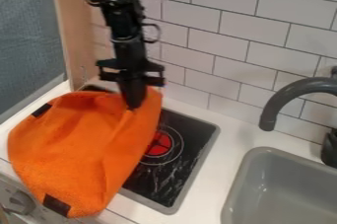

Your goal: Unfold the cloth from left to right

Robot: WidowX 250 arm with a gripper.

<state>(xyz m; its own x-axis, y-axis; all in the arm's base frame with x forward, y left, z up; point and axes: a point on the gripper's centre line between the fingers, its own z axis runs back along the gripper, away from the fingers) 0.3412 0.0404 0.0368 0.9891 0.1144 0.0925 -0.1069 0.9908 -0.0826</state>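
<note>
Your cloth (79, 151) lies over the left part of the black stove top (172, 171) and the counter (223, 141) beside it, its lower end reaching the front edge near the knob (21, 202). Expect it to be light and limp, with a soft, slightly fuzzy face that should give good grip. It isn't fragile, so a firm pinch should do no harm, but it won't push like a board: shove it and it will probably just bunch up. The two dark patches, one by the upper left edge (41, 110) and one at the lower end (56, 205), may be a bit stiffer than the rest.

The place to take hold is a free edge or corner of the top layer, close to the rim; grab too deep and you risk dragging the whole cloth along. The upper right part, where the gripper (133, 105) is, looks like a fair choice, though you can't tell from here how many layers lie there.

As for the gripper, it points down at that upper right part, its fingers (133, 92) nearly together, and the cloth seems pinched at their tips, with creases running away from them. The orange fabric also rises just to their right. Lift modestly and carry toward the sink (240, 188), letting the loose part trail, or the fold may come along whole.
</note>
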